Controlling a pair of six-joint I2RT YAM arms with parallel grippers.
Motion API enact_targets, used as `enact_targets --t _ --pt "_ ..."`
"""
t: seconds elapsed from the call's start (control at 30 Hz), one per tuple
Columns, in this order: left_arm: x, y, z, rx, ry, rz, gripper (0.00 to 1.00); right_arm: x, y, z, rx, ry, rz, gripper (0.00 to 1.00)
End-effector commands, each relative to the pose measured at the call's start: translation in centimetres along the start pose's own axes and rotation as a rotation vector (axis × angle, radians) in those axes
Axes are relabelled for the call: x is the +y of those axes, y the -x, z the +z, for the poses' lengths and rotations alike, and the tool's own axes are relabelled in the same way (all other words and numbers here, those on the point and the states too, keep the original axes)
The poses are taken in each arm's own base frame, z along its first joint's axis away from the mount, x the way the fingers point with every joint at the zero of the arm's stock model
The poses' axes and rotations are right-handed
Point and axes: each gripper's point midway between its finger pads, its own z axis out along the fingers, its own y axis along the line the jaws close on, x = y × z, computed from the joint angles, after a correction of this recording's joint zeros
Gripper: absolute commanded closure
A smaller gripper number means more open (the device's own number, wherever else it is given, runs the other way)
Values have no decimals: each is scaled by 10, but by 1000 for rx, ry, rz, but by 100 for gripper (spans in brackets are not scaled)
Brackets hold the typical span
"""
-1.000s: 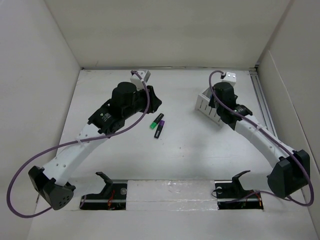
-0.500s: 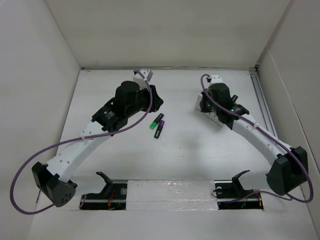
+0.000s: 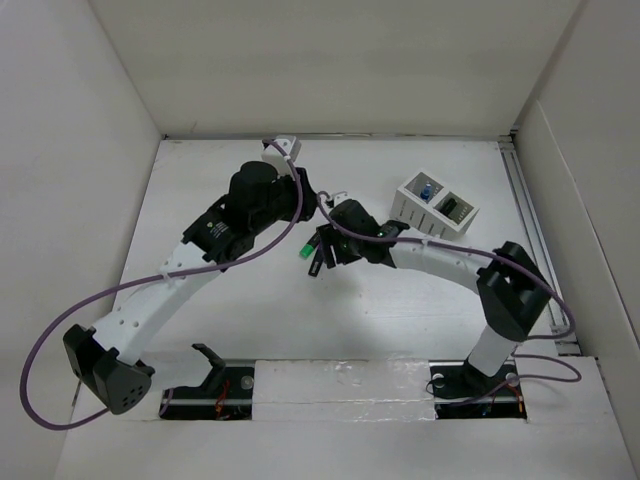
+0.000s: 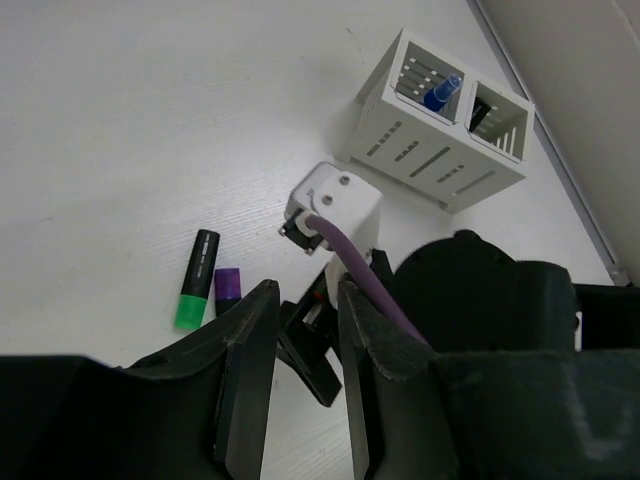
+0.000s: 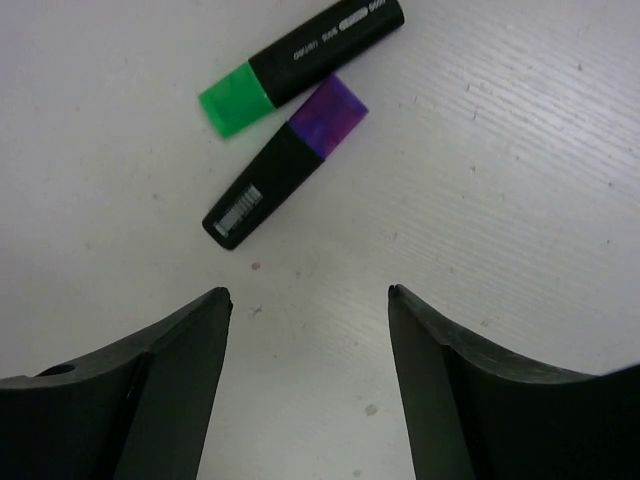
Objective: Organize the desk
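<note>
The right gripper [image 5: 309,293] hangs spread wide and empty above the green marker [image 5: 300,60] and purple marker [image 5: 285,165], both loose on the desk [image 5: 500,180]. The box [image 4: 420,160] nearby holds two items. The left gripper [image 4: 305,290] is slightly parted and empty.

green-capped marker [image 5: 305,60] just beside purple-capped marker [image 5: 285,165], white two-compartment box [image 4: 410,150] holding blue pen [image 4: 440,92]

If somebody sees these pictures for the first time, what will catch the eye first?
A green-capped highlighter and a purple-capped highlighter lie side by side near the middle of the desk. The right gripper is open close by them. Toward the far right stands a white two-compartment box, with a blue-capped pen sticking out of one compartment.
</note>
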Motion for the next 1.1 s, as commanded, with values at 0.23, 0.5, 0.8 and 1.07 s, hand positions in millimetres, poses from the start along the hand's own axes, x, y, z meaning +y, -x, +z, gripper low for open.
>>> enact_targets --t 0.23,0.5,0.8,1.07 --pt "-16 68 -61 -249 -43 -5 73 6 24 58 26 -96 24 32" --pt "-8 68 -73 -253 -7 12 73 2 20 80 51 -152 47 35" --pt "-4 63 -71 -237 13 25 71 -7 13 95 78 -218 47 47" --pt "-7 61 -62 -225 -3 9 71 -21 -16 76 94 -223 59 78"
